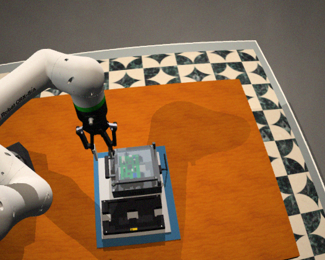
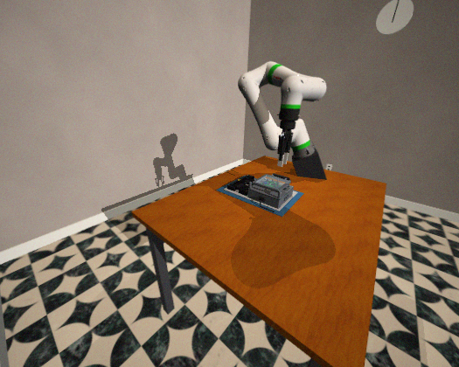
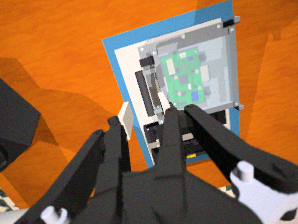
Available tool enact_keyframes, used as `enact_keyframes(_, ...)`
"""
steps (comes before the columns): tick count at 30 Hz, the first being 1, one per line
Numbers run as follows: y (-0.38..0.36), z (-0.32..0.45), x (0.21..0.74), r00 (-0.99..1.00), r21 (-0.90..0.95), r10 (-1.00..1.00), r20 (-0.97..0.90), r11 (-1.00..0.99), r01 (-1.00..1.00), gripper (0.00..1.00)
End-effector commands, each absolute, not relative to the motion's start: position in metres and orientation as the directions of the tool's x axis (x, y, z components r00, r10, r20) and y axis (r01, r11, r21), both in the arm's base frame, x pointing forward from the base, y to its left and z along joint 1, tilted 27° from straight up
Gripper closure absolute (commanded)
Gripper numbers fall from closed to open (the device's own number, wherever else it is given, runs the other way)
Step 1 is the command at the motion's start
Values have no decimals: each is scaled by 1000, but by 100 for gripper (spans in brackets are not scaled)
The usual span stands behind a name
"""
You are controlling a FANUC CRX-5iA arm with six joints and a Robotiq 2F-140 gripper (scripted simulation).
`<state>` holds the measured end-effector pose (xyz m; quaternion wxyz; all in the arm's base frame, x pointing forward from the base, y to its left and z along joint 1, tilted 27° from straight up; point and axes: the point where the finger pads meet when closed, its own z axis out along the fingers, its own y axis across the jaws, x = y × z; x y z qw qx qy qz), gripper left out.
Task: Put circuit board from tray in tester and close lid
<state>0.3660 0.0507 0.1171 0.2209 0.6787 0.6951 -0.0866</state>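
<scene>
The tray (image 1: 132, 227) is nearest, its pockets without a board. Behind it the tester (image 1: 137, 186) has its clear lid (image 1: 147, 151) down over the green board (image 1: 130, 167), whose long axis runs from tray to far edge. Beyond, the fingers (image 1: 95, 154) hang partly open, holding nothing, above the handle (image 1: 108, 167).

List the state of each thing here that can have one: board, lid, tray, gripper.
Circuit board: in the tester, under the lid.
Lid: down over the board; whether latched cannot be told.
Tray: both pockets without a board.
Gripper: partly open, holding nothing, above the handle side of the tester.
</scene>
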Motion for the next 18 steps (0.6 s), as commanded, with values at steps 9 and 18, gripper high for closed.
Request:
enact_keyframes(9,58,131,363,19,180,905,-425,64,982,70)
enact_keyframes(18,58,132,363,19,180,905,-424,64,982,0)
